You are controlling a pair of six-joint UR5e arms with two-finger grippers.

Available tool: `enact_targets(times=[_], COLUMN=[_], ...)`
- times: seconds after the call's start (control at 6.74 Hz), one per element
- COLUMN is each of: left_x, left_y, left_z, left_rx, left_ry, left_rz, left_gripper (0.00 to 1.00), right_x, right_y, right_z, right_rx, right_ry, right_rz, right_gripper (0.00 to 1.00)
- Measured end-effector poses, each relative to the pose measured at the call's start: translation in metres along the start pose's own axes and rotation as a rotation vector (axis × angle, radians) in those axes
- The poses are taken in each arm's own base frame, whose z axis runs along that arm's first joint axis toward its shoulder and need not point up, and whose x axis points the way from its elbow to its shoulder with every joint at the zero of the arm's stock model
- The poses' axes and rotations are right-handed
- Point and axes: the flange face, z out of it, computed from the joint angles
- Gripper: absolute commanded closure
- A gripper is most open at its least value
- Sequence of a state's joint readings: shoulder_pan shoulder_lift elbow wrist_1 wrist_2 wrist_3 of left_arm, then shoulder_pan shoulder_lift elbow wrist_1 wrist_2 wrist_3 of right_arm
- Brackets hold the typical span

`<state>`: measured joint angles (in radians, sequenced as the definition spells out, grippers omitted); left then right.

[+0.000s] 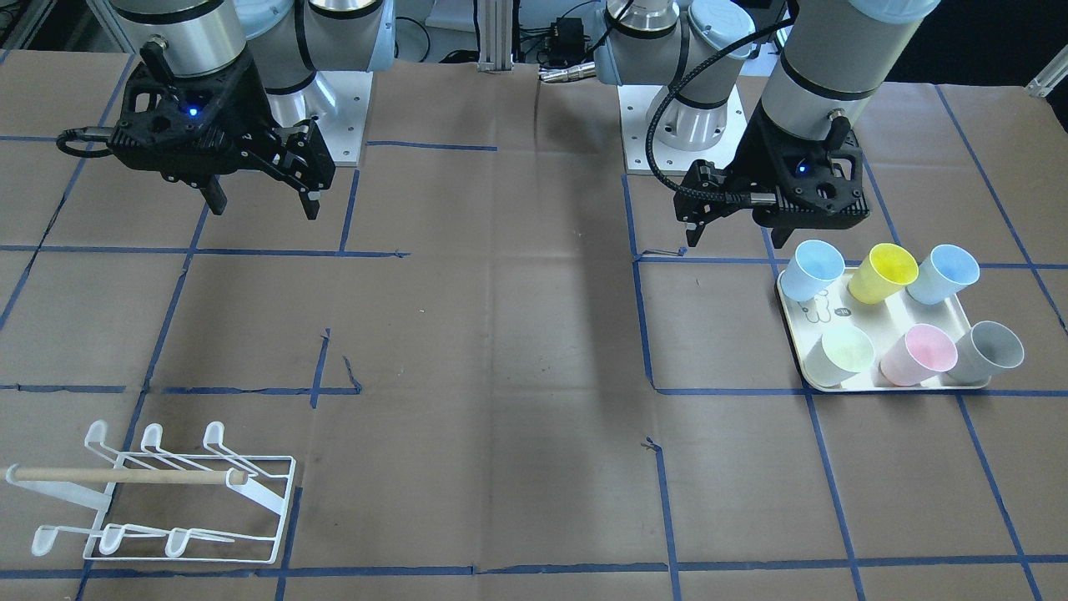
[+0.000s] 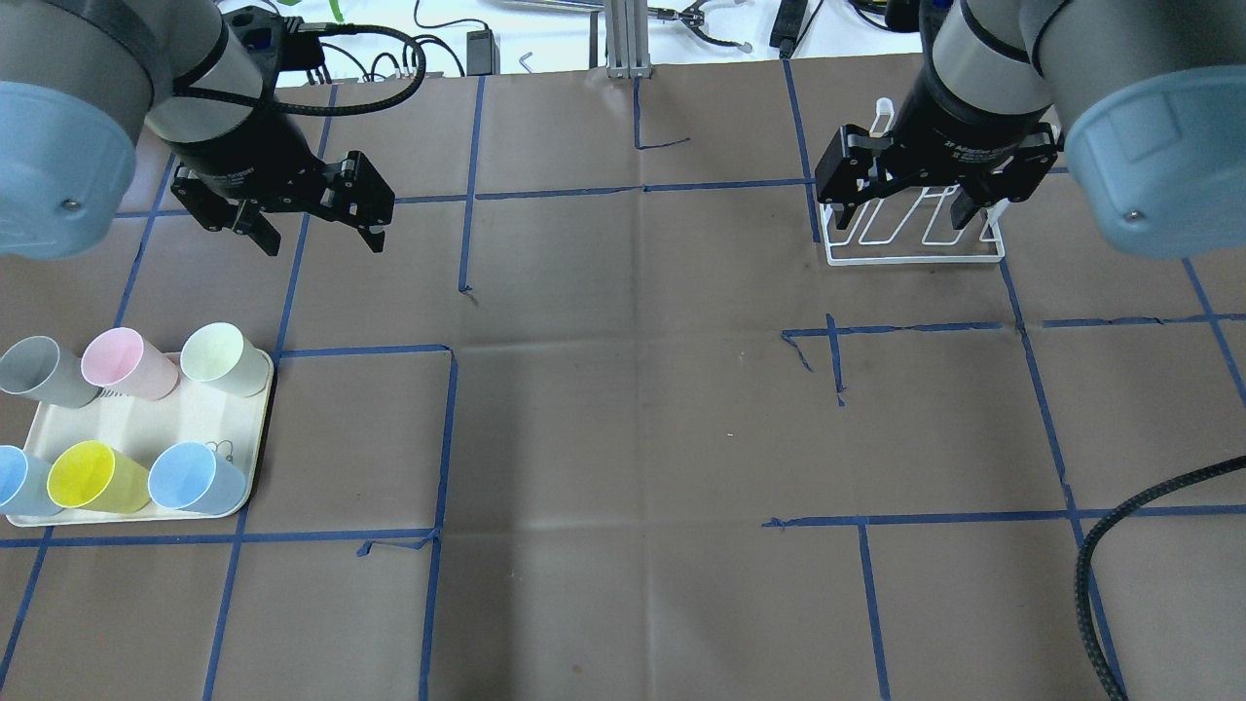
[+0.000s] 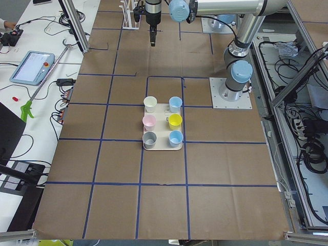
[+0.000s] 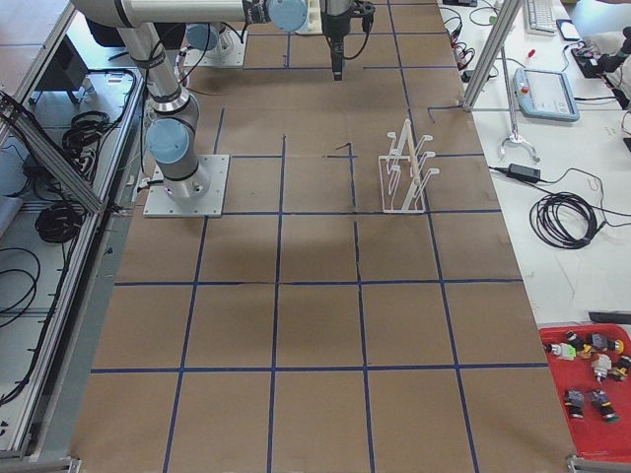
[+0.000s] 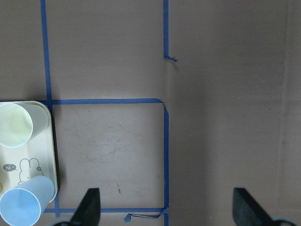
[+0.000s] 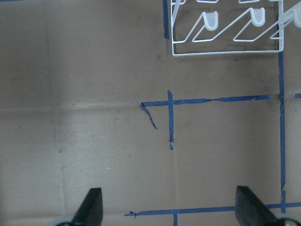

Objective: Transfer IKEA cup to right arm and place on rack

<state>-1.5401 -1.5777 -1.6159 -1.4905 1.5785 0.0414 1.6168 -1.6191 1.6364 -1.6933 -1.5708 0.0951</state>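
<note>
Several pastel cups stand on a cream tray (image 2: 146, 438): grey (image 2: 39, 370), pink (image 2: 122, 362), pale green (image 2: 219, 358), yellow (image 2: 92, 477) and two blue ones (image 2: 195, 477). My left gripper (image 2: 321, 241) hangs open and empty above the table just beyond the tray, also in the front view (image 1: 732, 235). My right gripper (image 2: 901, 219) is open and empty, high over the table beside the white wire rack (image 2: 915, 255). The rack (image 1: 167, 501) has a wooden dowel and holds no cups. The left wrist view shows the pale green cup (image 5: 16, 125) and a blue cup (image 5: 26, 205).
Brown paper with a grid of blue tape lines covers the table (image 2: 633, 409). A black cable (image 2: 1129, 545) curves in at the near right. The rack's near edge shows in the right wrist view (image 6: 225, 52).
</note>
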Motion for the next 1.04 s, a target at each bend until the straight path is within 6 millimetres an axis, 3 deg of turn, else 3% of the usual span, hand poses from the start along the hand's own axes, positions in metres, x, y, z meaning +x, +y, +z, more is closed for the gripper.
enact_targets(times=[1.04], left_x=[0.0000], left_y=[0.0005], left_z=[0.0009], left_rx=[-0.002], left_ry=[-0.001], left_rz=[0.000], left_gripper=[0.00], right_x=[-0.0002], right_y=[-0.0023], right_z=[-0.0022], right_rx=[0.012], right_ry=[-0.001], right_rz=[-0.006], right_gripper=[0.00])
